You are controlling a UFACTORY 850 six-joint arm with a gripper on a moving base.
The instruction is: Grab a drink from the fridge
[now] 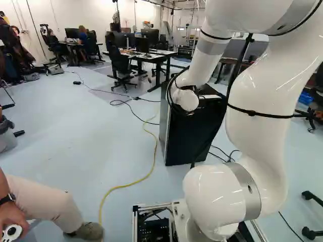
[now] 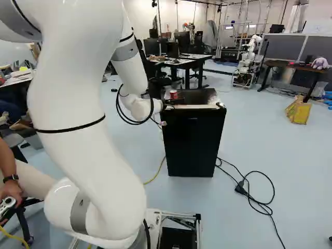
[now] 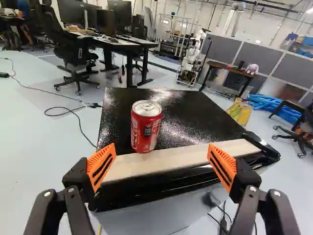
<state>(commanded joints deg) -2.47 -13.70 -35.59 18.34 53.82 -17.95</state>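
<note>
From where I stand: one red soda can, upright on top of the black mini fridge, not inside it, long axis vertical. It's right at the pale strip along the near edge, on the strip's far side. The gripper is at the near side, spread wide, nothing in hold, orange pads well clear of the can on both sides. Key relation: can lies ahead of the gripper, farther off, slightly left of the mid-line between the fingers. So next move looks like a small shift left, then straight forward until the can sits between the pads, then close. Only one arm in reach, so no choice of hand. Risk — going in off-centre, the left finger could knock the can over; going low, the fingers could catch the fridge's near edge. Can't tell the exact height match. Approach seems mostly done, grasp and lift still to do. Counts: soda can, one; mini fridge, one; pale strip, one; gripper, one with two fingers; my-side arm, one, plus another robot far off, one — looks out of play.
</note>
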